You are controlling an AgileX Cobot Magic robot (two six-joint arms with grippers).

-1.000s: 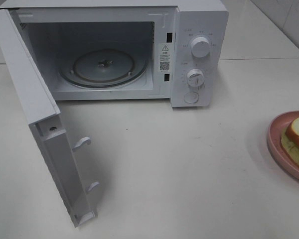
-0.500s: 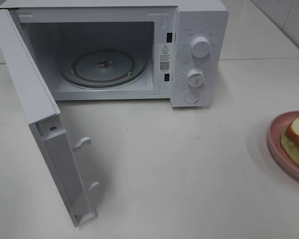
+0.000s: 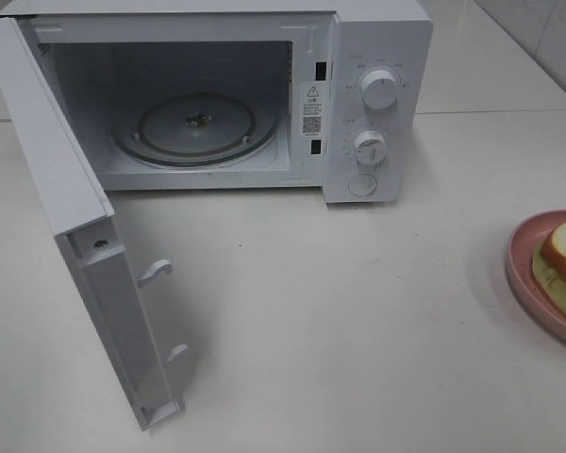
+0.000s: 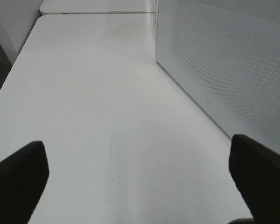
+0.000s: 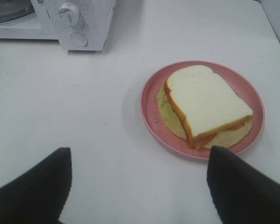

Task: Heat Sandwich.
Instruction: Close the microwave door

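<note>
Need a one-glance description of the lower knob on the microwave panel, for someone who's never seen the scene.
Find the white microwave, door swung open, at the back of the table. Its control panel is on the right of the cavity. The lower knob is the middle of three round controls: below the larger knob, above the flat round button.

A pink plate [image 3: 521,247] lies on the white table [image 3: 358,311], well apart from the microwave's control knobs [image 3: 379,91].

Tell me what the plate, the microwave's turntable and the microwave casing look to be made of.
Plate: probably matte pink plastic; the colour is even and there is no glaze shine, though ceramic can't be ruled out.
Turntable: clear glass by the look of it; the hub under it shows through and its rim catches light.
Microwave casing: smooth white painted metal or plastic; the pictures don't settle which.
</note>
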